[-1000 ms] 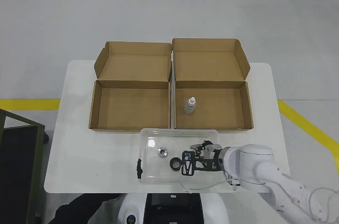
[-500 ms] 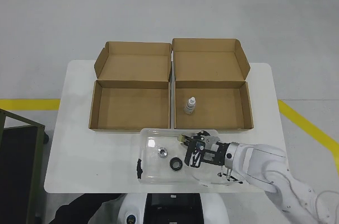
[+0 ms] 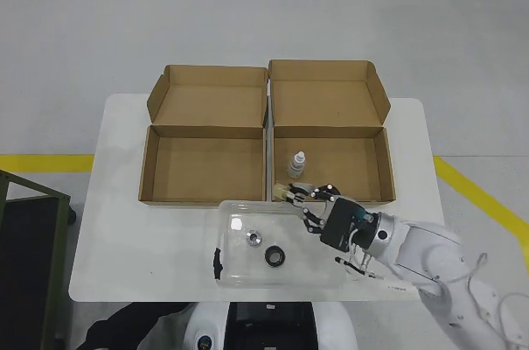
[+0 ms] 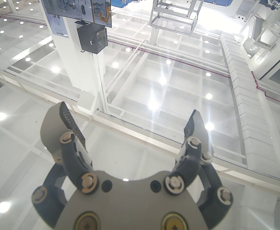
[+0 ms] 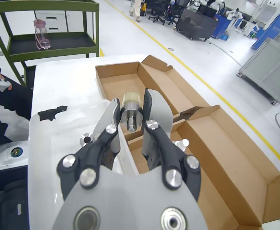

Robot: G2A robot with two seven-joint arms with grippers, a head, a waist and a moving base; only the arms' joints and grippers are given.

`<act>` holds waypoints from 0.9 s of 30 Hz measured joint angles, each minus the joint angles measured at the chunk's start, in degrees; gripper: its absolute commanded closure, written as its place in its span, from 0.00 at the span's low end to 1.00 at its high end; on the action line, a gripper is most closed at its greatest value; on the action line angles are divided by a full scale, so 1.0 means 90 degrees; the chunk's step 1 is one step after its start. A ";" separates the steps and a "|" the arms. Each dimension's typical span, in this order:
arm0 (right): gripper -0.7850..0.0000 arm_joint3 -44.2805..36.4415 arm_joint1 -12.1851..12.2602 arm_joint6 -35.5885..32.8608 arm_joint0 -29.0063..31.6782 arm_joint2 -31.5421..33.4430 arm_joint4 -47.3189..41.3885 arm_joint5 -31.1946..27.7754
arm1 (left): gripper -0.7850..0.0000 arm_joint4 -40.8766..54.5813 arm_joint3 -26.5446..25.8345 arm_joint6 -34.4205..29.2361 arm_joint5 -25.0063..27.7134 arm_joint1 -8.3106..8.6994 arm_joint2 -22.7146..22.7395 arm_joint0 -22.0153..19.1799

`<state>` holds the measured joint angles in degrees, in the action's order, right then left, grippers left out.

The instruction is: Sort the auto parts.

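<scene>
Your right gripper [image 5: 131,107] is clamped on a threaded metal part [image 5: 129,118].
It hangs at the clear tray's [image 3: 238,205] far edge, by the right box [image 3: 360,175]; your left gripper [image 4: 129,111] gapes wide.

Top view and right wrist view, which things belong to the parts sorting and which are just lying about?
Job: right claw, shut on threaded metal part; clear tray; black ring; silver part; left box; right box; small white bottle.
Lying about: green cart; pink bottle; black scrap on the tray's rim.
</scene>
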<state>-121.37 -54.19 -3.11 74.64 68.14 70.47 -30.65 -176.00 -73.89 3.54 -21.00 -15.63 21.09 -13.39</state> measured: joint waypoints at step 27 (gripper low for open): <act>1.00 0.0005 -0.0178 0.1968 -0.0082 0.0476 -0.0867 -0.0189 | 0.00 0.0000 0.0000 0.0000 0.0000 0.0000 0.0000 0.0000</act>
<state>-121.33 -55.79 14.60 73.90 72.43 62.67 -32.36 -176.00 -73.89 3.54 -21.00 -15.63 21.09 -13.39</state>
